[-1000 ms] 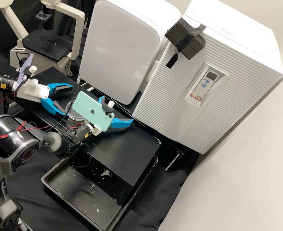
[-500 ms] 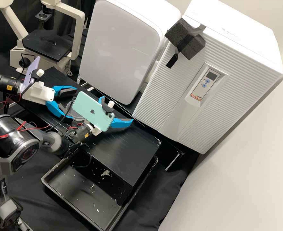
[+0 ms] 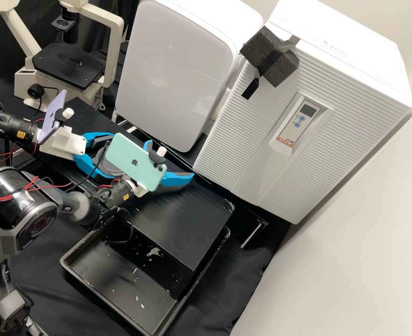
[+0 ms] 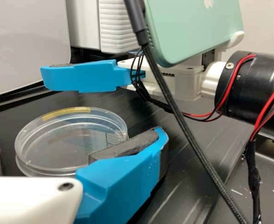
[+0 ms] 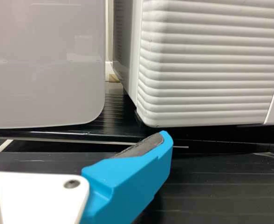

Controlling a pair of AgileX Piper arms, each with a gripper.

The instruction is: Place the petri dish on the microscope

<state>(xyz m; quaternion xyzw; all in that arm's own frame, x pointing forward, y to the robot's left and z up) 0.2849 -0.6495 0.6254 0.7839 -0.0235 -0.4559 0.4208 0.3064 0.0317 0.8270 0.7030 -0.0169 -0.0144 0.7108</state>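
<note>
The petri dish (image 4: 58, 140) is round and see-through, with a yellow strip on its rim. It lies flat on the black board (image 3: 192, 219). The left gripper (image 3: 110, 156) is low down at the dish, with its two blue fingers wide open — the dish is between them, and in the left wrist view one finger hides a bit of its edge. A purple phone (image 3: 54, 116) sits on the left arm.

Near the dish is the right gripper (image 3: 171, 159), above the board. Its blue fingers are wide apart too, with nothing held in them. A green phone (image 3: 133, 161) rides on that arm.

The microscope (image 3: 70, 70) stands past the far end of the board, well apart from the dish. Two big white boxes (image 3: 178, 70) (image 3: 224, 168) stand along the board's side — one smooth, one with bumpy lines. A black tray (image 3: 91, 284) with little pale bits in it sits partly under the board.
</note>
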